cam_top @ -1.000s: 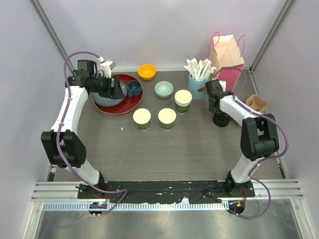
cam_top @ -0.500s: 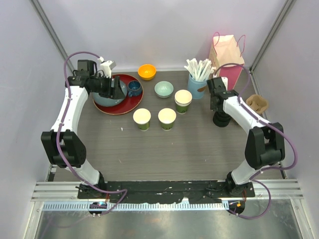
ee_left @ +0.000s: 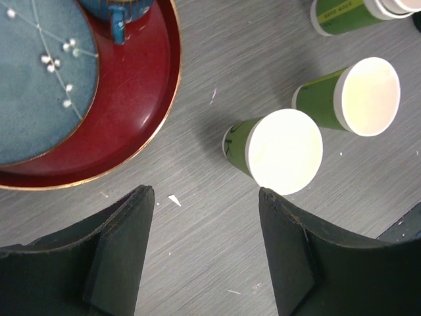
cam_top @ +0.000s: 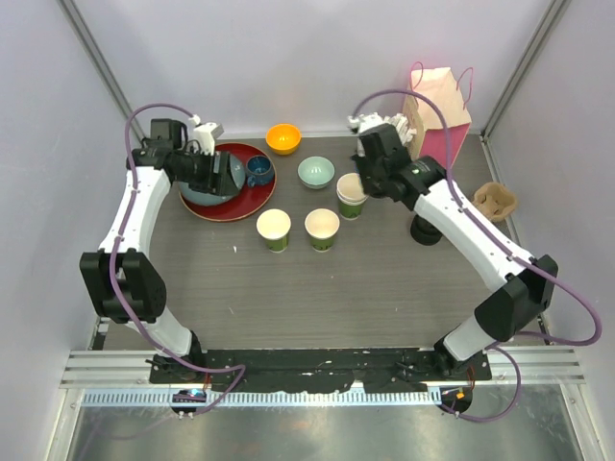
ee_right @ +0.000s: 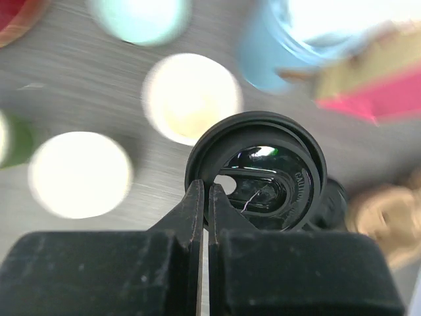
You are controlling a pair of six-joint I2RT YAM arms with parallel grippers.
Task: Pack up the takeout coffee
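Note:
Two open green paper cups point(cam_top: 274, 229) point(cam_top: 322, 228) stand mid-table, cream inside; the left wrist view shows them too point(ee_left: 283, 151) point(ee_left: 365, 95). A stack of like cups point(cam_top: 352, 194) stands behind them. My right gripper point(ee_right: 204, 191) is shut on the rim of a round black lid point(ee_right: 263, 171), held in the air above the stacked cups. In the top view that gripper point(cam_top: 370, 181) hangs just right of the stack. My left gripper point(ee_left: 204, 197) stands open over bare table beside the red plate, nothing between its fingers.
A red plate point(cam_top: 252, 197) holds a blue dish and a dark blue mug point(cam_top: 258, 170). An orange bowl point(cam_top: 282, 138) and a pale green bowl point(cam_top: 315, 172) sit at the back. A black lid stack point(cam_top: 427, 230), a cardboard carrier point(cam_top: 495, 200) and a pink-and-tan bag point(cam_top: 437, 110) stand right.
My right arm has lifted from the lid stack and swung left with a lid in its jaws, ending over the stacked cups. The left arm has not moved.

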